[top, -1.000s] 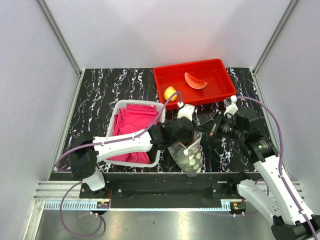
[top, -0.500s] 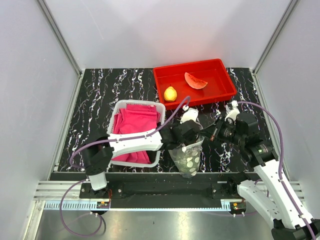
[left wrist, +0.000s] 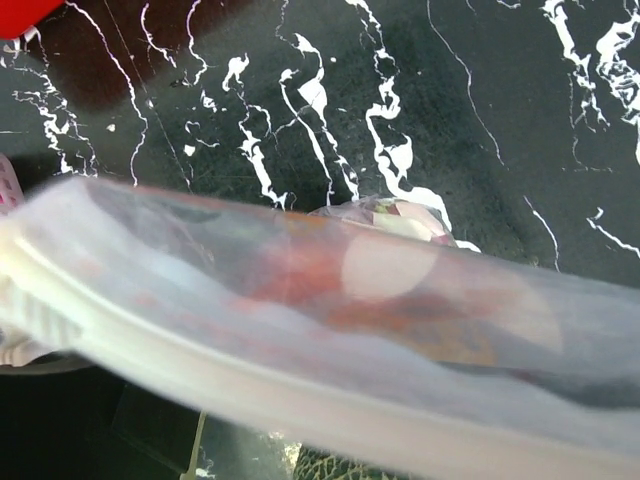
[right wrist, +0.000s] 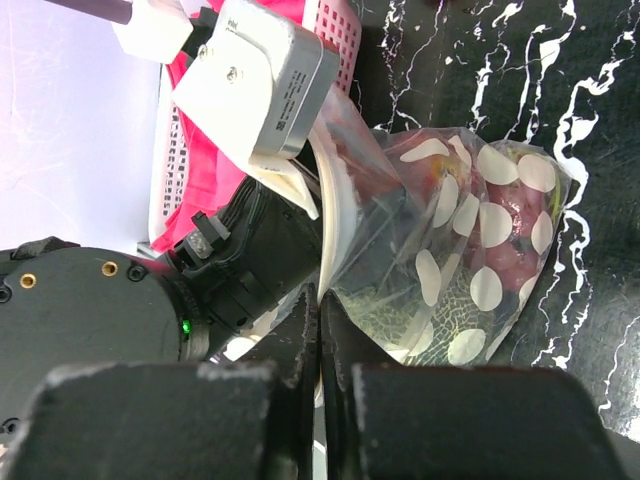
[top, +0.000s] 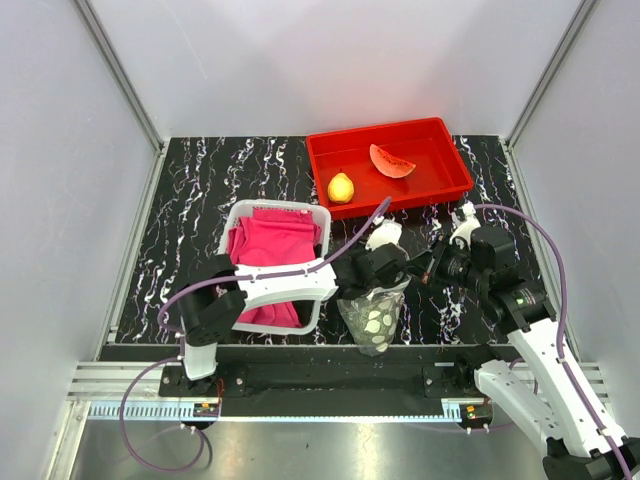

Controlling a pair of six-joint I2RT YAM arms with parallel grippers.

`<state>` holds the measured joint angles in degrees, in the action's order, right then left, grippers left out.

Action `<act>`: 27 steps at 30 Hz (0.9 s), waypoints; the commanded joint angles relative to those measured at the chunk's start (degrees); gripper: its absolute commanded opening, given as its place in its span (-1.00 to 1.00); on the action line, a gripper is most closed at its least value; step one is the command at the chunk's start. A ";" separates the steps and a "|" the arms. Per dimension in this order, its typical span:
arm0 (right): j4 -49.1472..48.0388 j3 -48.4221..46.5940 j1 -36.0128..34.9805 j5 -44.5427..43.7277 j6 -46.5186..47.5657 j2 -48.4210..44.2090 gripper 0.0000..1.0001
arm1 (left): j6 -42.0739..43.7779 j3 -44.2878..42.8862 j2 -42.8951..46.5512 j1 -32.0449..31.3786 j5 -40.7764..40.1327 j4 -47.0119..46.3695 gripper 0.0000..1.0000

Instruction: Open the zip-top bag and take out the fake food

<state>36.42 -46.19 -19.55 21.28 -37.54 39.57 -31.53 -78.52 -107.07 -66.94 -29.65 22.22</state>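
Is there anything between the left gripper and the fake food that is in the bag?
Yes: the zip-top bag has its clear dotted wall lying over the reddish fake food in the left wrist view. The right gripper pinches the bag's rim.

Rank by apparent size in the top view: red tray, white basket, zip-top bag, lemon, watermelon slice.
1. red tray
2. white basket
3. zip-top bag
4. watermelon slice and lemon: too alike to rank.
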 commanded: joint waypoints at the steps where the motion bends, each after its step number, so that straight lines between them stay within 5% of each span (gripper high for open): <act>1: 0.14 -2.15 -0.40 0.43 1.06 -0.29 -1.00 | 1.64 -1.28 -3.41 0.31 -2.17 0.72 0.40; 6: 1.10 -2.67 -0.40 -0.53 1.94 -0.81 -1.00 | 2.96 -0.41 -1.93 0.23 -2.34 -0.33 -0.26; 17: 2.77 -4.61 -0.40 -3.26 4.23 -0.55 -1.00 | 6.04 2.05 10.89 -1.09 2.84 -0.33 -0.98; 27: 4.53 -4.25 -0.40 -5.72 5.81 -1.34 -1.00 | 7.89 1.97 19.69 -1.09 18.83 -4.29 -1.00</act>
<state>40.42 -48.62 -19.57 17.78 -33.80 38.83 -25.39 -76.27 -91.39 -67.88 -19.14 21.93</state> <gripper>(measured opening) 0.010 0.562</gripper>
